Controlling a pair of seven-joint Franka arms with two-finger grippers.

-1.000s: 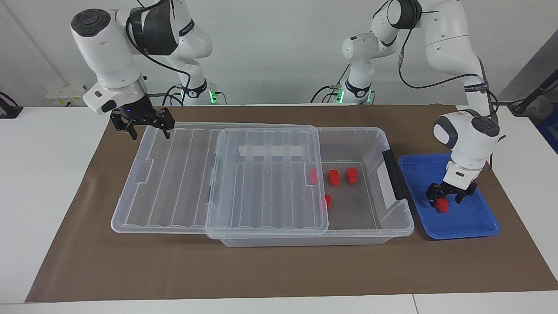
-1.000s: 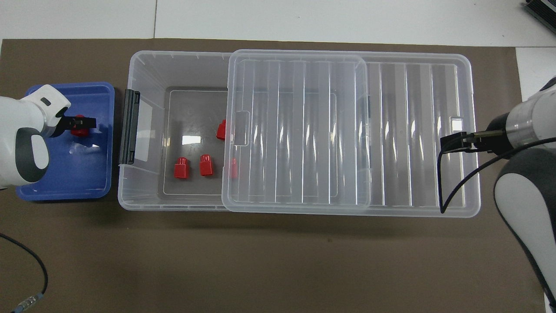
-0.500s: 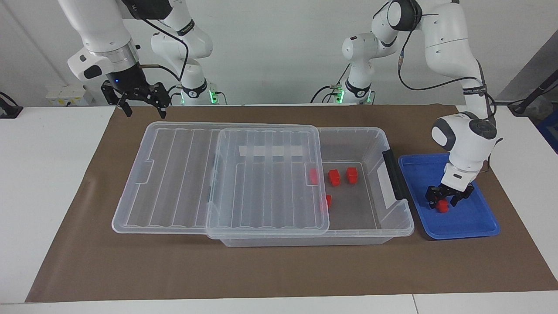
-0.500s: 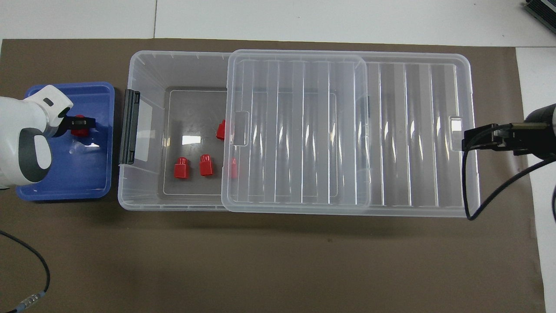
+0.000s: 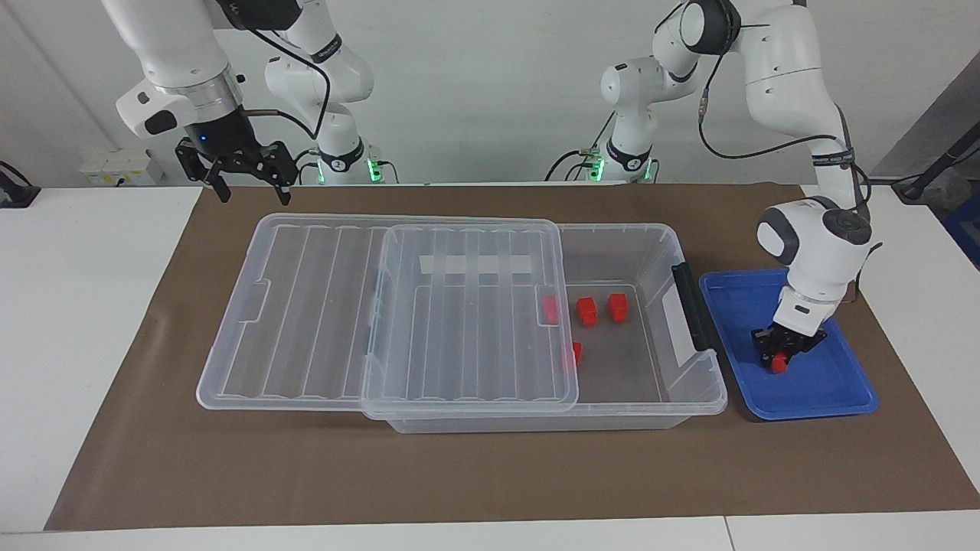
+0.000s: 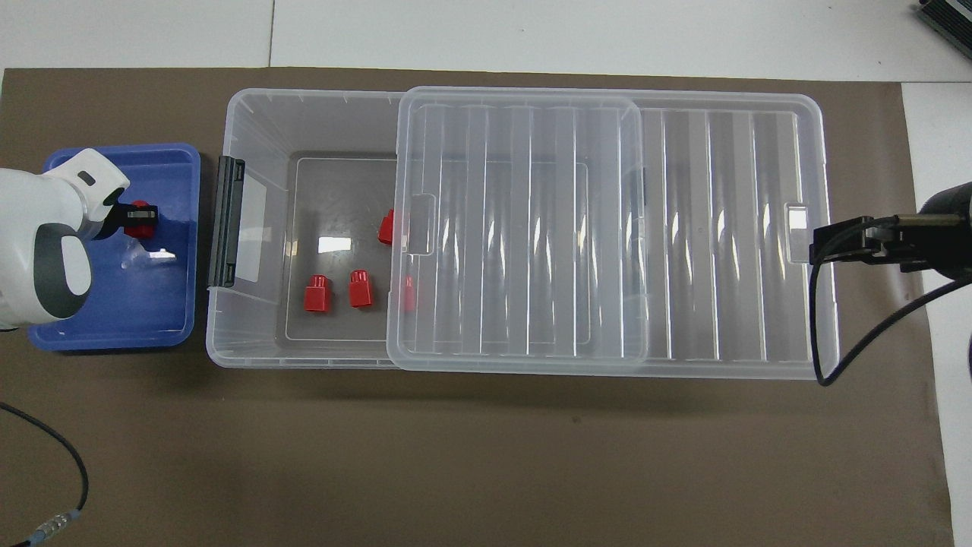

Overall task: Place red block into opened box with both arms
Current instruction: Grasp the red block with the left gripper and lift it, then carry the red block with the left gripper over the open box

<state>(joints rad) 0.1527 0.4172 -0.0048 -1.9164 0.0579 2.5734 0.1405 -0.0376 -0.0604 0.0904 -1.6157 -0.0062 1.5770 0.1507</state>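
In the blue tray (image 5: 831, 392) at the left arm's end of the table, my left gripper (image 5: 781, 358) is shut on a small red block (image 5: 779, 366), which rests on the tray floor. From overhead the left gripper (image 6: 141, 220) covers part of the red block (image 6: 138, 206). The clear box (image 5: 684, 243) lies beside the tray, its ribbed lid (image 5: 459, 329) slid toward the right arm's end, so the end by the black latch (image 5: 693, 306) is uncovered. My right gripper (image 5: 256, 197) hangs open and empty, raised over the mat just past the lid's corner.
Two red blocks (image 5: 586, 310) (image 5: 617, 306) lie on the box's uncovered floor. Two more (image 5: 550, 308) (image 5: 575, 353) sit at the lid's edge, partly under it. A brown mat (image 5: 490, 474) covers the table under everything. A black cable (image 6: 45, 448) trails near the left arm.
My left gripper has closed on the red block in the blue tray. My right gripper has lifted off the lid's corner, risen almost straight up and stayed open.
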